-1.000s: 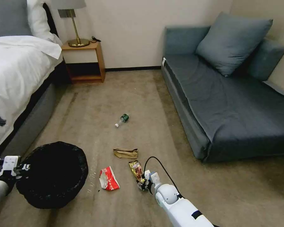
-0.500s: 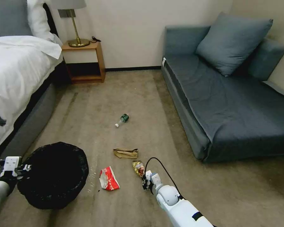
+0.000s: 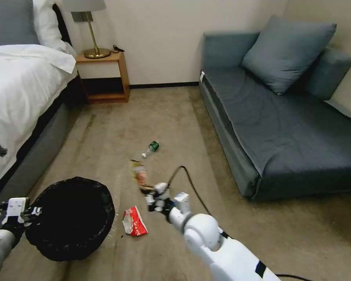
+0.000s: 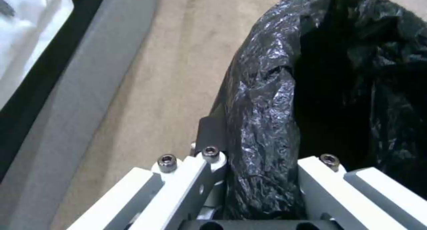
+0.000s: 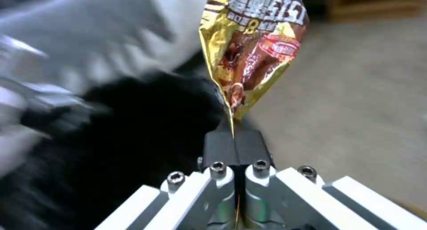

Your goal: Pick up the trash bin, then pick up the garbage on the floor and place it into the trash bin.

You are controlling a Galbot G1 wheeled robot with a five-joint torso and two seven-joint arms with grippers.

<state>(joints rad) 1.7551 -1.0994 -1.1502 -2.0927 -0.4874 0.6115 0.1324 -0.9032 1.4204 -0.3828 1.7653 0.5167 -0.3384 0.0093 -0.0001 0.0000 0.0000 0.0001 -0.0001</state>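
The trash bin (image 3: 72, 218), lined with a crinkled black bag (image 4: 267, 90), is at the lower left of the head view. My left gripper (image 3: 21, 212) (image 4: 253, 140) is shut on its rim. Above the carpet, my right gripper (image 3: 152, 197) (image 5: 233, 136) is shut on a corner of the yellow-brown snack wrapper (image 3: 139, 173) (image 5: 253, 46), which hangs free just right of the bin. On the floor lie the red-white wrapper (image 3: 134, 221) and, farther off, the small bottle (image 3: 150, 149). My right gripper mostly hides the brown paper bag (image 3: 145, 187).
A bed (image 3: 23, 89) runs along the left, with a wooden nightstand (image 3: 103, 76) and a lamp at the back. A blue-grey sofa (image 3: 284, 125) fills the right side. Open carpet (image 3: 163, 117) lies between them.
My right gripper has lifted the snack wrapper off the floor and swung left toward the bin. The bin and my left gripper have shifted slightly to the right.
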